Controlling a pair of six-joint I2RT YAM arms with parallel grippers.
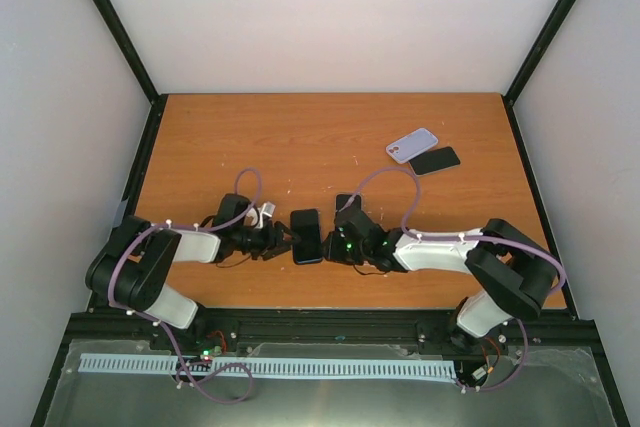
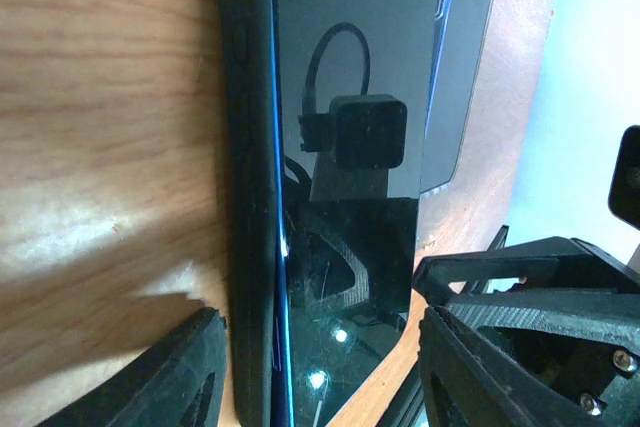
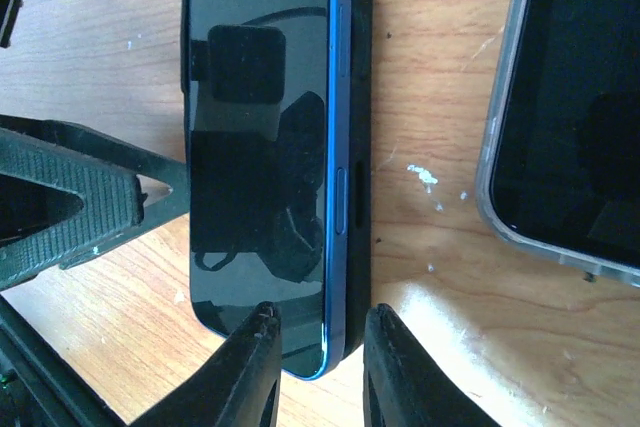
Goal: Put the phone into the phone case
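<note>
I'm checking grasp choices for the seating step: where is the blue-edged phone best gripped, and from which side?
Probably across its two long edges near a short end, coming down from above. The phone lies screen up on the black case, so only its narrow width offers opposing faces an end effector could span.

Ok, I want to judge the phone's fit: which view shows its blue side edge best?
Right wrist: the blue edge runs sharp down the phone, side button visible, black case rim beside it. Left wrist shows it only as a thin line. In top external the phone is a small dark slab, edge unreadable.
</note>
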